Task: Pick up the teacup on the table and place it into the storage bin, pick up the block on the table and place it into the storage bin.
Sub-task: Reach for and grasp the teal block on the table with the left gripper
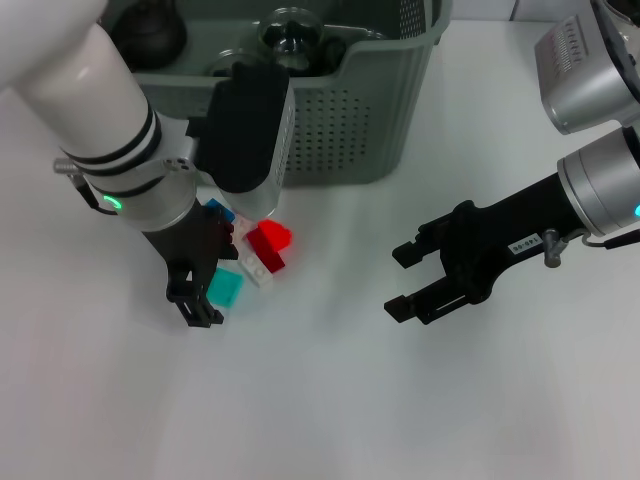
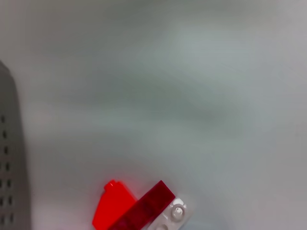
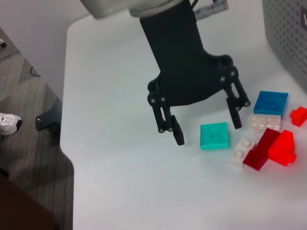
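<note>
1. Hovering low over the desk (image 1: 330, 400), the left tool (image 3: 201, 125) stands spread wide with nothing in it; the teal block (image 3: 214, 136) lies on the desk between its fingers, touching neither as far as I can tell.
2. Just beyond the left tool, toward the storage bin (image 1: 380, 110), other blocks sit bunched together: a red block (image 1: 270, 238) joined to a dark red one, a white stud plate (image 3: 241, 151) beside them, and a blue block (image 3: 271, 102) beside another white plate.
3. The storage bin stands right behind that cluster, near the left tool. Dark, rounded items and something glassy already lie inside it; I cannot tell whether one of them is the teacup, and no teacup shows on the desk.
4. The right tool (image 1: 425, 278) hangs over bare desk well apart from the blocks, open and carrying nothing, apparently idle.
5. Judged risk: the teal block is low and flat, so closing too high would let the fingers slide over it, or it could squirt out sideways.
6. Judged risk: the far finger sits close to the white plate; a skewed close could shove or catch the neighbours.
7. Judged risk: lifting toward the bin, a low carry could strike its front wall.
</note>
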`<state>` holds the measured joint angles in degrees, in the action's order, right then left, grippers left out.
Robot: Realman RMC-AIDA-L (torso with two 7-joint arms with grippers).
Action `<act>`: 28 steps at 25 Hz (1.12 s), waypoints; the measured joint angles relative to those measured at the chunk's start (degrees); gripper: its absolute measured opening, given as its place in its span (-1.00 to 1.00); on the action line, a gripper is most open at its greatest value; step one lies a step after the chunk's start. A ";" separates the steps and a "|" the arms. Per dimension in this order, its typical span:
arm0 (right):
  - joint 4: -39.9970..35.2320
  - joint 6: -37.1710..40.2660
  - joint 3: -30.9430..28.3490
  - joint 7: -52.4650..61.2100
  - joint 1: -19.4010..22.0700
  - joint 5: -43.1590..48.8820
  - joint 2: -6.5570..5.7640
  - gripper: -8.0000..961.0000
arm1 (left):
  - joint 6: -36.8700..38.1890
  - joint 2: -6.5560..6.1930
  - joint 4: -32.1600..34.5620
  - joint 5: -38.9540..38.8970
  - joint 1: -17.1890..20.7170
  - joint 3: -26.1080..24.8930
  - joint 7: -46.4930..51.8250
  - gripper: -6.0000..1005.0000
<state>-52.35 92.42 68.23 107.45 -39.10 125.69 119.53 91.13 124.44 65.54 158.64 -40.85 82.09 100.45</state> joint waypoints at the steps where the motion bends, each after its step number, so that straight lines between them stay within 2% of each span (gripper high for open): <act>1: 0.14 -0.16 0.00 -0.01 0.00 0.00 0.00 0.66 | -0.50 0.00 -0.80 0.09 -0.11 0.22 0.00 0.62; 14: 0.95 -1.08 -0.02 -0.05 -0.15 0.00 0.00 0.66 | -2.86 0.02 -4.18 -0.29 -0.44 0.12 0.32 0.62; 25: 0.95 -1.10 -0.03 -0.05 -0.12 -0.17 0.00 0.66 | -3.80 0.02 -5.30 -0.01 -0.50 0.32 0.52 0.39; 28: 0.92 -0.92 -0.03 -0.04 -0.10 -0.23 0.00 0.66 | -3.99 0.02 -4.43 -0.29 -0.18 0.29 0.54 0.18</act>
<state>-51.44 91.50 68.20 107.41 -39.20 125.45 119.53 87.14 124.46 61.11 158.35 -41.03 82.38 100.99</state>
